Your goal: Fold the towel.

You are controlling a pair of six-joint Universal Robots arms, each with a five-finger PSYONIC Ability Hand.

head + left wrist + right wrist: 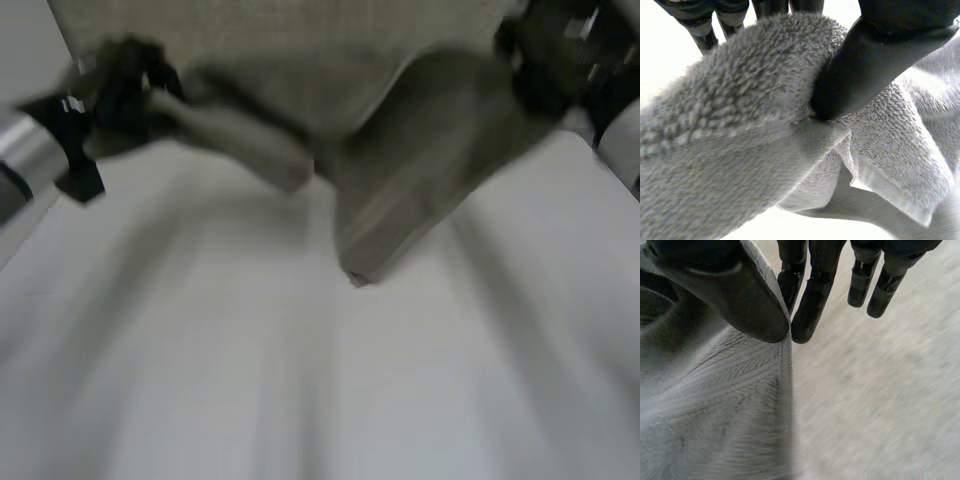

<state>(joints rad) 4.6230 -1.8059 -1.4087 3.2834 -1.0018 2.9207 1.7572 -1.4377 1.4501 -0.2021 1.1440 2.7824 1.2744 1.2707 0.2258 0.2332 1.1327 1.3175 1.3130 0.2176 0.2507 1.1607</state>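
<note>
The towel (430, 150) sagged over the table (200, 380) between both hands — left hand (125, 95) pinching one end under its thumb, right hand (545, 60) pinching the opposite edge — its long axis running hand to hand, a corner drooping midway.

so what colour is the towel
The towel is plain grey with a looped pile and no pattern; the left wrist view shows it best.
</note>
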